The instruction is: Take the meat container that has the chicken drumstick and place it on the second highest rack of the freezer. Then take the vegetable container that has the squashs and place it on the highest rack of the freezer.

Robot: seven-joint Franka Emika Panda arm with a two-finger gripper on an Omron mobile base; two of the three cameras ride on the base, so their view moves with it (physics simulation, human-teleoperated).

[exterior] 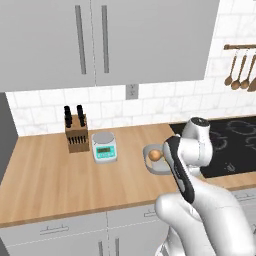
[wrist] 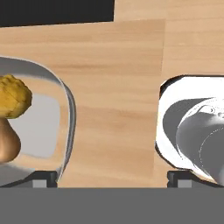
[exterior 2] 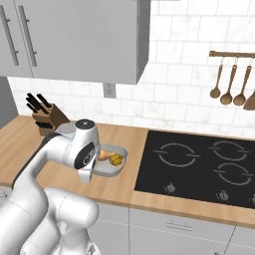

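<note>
The vegetable container (wrist: 68,114), a shallow grey tray, lies on the wooden counter (wrist: 113,87) with the squashs in it. One yellow squash (wrist: 14,96) and a tan neck (wrist: 6,146) show at the left of the hand view. My gripper (wrist: 112,179) hangs open above the counter, its left fingertip over the tray's rim and bare wood between the tips. The tray (exterior 2: 113,168) and squash (exterior 2: 116,159) lie just right of my wrist; the tray (exterior: 156,168) is half hidden behind my arm. The freezer's dark-grey side (exterior: 4,130) edges the far left. The meat container and chicken drumstick are out of view.
A knife block (exterior: 76,132) and a small kitchen scale (exterior: 104,146) stand at the back of the counter, left of the tray. A black cooktop (exterior 2: 199,167) lies to the right. Wooden spoons (exterior 2: 231,84) hang on the wall; grey cabinets (exterior: 100,40) are overhead.
</note>
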